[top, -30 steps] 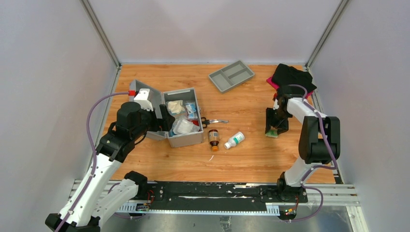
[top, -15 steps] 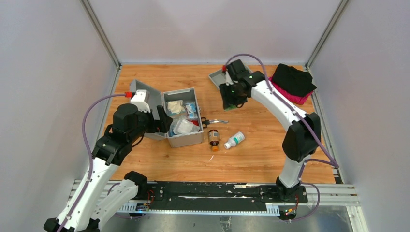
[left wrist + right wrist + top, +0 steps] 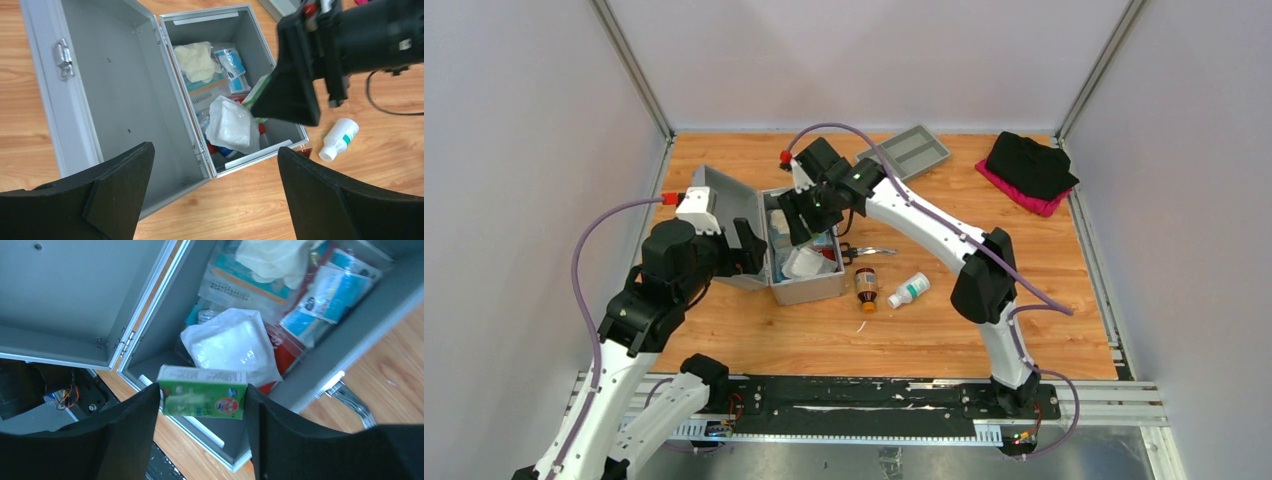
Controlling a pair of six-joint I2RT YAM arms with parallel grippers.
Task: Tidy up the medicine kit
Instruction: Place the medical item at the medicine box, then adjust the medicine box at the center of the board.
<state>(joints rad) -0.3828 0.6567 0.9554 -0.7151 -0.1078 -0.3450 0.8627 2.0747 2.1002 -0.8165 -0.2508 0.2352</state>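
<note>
The kit (image 3: 809, 288) sits on the worktop (image 3: 944, 330) left of centre, opening upward. Its long axis runs away from the arm bases, and its lid (image 3: 724, 205) is swung out to its left. Over the kit's middle, the right fingers (image 3: 125, 440) pinch a green box (image 3: 202, 399) by its ends. Beside the lid, the left fingers (image 3: 115, 195) stand wide, holding nothing.
</note>
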